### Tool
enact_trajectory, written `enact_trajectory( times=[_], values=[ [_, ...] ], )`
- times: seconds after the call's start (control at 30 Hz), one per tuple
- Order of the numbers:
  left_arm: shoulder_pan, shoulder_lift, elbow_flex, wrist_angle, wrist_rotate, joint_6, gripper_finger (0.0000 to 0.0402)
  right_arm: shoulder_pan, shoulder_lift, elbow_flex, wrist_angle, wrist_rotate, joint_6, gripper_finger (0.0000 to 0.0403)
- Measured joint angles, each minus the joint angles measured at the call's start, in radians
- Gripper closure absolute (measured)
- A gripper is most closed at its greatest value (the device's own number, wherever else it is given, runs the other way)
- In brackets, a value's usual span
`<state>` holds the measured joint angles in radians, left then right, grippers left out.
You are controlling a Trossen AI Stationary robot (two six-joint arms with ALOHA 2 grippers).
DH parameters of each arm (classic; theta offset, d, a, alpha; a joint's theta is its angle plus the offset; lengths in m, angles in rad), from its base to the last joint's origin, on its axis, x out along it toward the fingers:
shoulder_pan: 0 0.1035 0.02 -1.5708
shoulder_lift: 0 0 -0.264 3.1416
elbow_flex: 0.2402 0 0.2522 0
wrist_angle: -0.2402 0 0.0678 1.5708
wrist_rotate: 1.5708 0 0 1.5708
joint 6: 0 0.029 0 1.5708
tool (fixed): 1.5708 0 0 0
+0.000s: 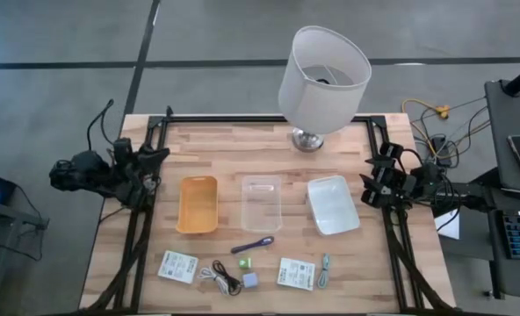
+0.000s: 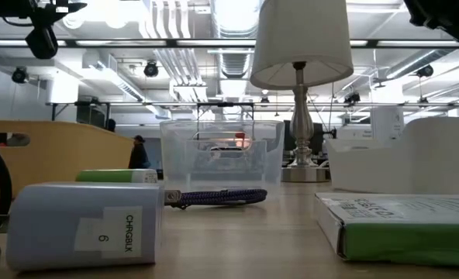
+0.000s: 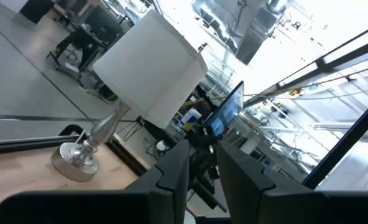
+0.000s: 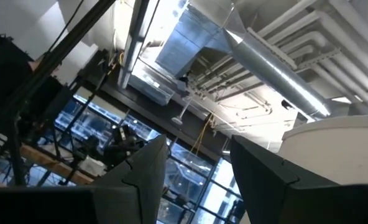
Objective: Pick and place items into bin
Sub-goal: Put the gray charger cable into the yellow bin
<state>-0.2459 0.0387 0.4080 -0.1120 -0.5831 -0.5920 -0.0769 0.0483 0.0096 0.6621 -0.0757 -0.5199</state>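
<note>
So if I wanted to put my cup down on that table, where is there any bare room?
Bare wood lies between the lamp base and the table's left edge, behind the orange bin. The front is crowded: two packets, cables, a purple pen and cubes. Only narrow gaps separate the clear bin and white bin.

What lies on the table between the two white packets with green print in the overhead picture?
In the high view, between the left packet and the right packet lie a coiled cable, a green cube and a grey-blue cube.

A white-shaded lamp (image 1: pixel 323 79) stands at the wooden table's (image 1: pixel 216 145) far edge.
</note>
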Motion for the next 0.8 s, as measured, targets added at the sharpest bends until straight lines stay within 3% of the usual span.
enact_trajectory(
  times=[0.1,0.33,0.53,0.7,0.8],
  values=[
    [0.000,0.000,0.000,0.004,-0.003,-0.004,0.0332,0.000,0.000,0.000,0.000,0.000,-0.005,0.0239],
    [-0.001,0.002,0.000,0.073,-0.065,0.003,0.0332,0.000,0.001,0.000,0.001,0.000,-0.244,0.0239],
    [0.000,0.002,0.000,0.127,-0.084,0.000,0.0332,0.000,0.000,0.000,0.000,-0.001,-0.258,0.0239],
    [0.000,0.018,0.000,0.143,-0.084,0.001,0.0332,0.000,0.000,0.000,0.034,-0.004,-0.185,0.0239],
    [0.000,0.031,0.000,0.145,-0.085,0.002,0.0332,0.000,0.002,0.000,0.126,0.042,0.159,0.0239]
  ],
)
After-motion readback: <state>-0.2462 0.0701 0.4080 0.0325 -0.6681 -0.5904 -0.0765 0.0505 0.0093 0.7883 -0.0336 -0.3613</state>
